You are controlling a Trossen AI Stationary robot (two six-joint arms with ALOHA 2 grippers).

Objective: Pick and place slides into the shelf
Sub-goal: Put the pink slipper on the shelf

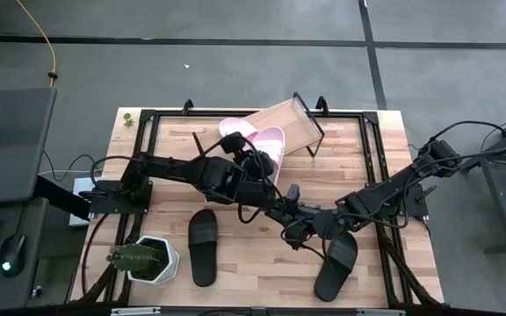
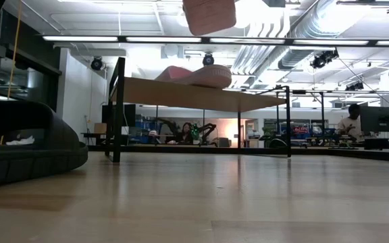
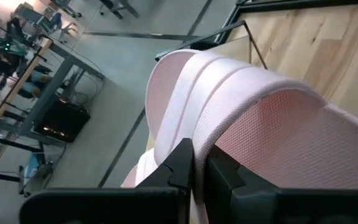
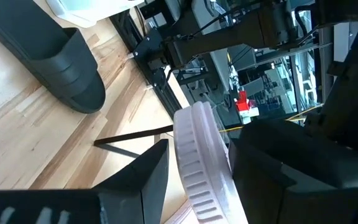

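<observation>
Your left gripper [image 3: 191, 171] is clamped on a pink slide's [image 3: 247, 118] strap, held above the shelf [image 1: 284, 123] at twelve o'clock. Hand it over to the right gripper. Right gripper [image 1: 292, 230] (jaw state unclear) waits centrally.

**A big robot lab**

This looks like a lab or workshop. Long bright ceiling lights [image 2: 201, 39] and silver pipes [image 2: 302, 34] run overhead. People sit at far desks with screens [image 2: 378, 120]. The floor is grey concrete [image 1: 235, 79].
</observation>
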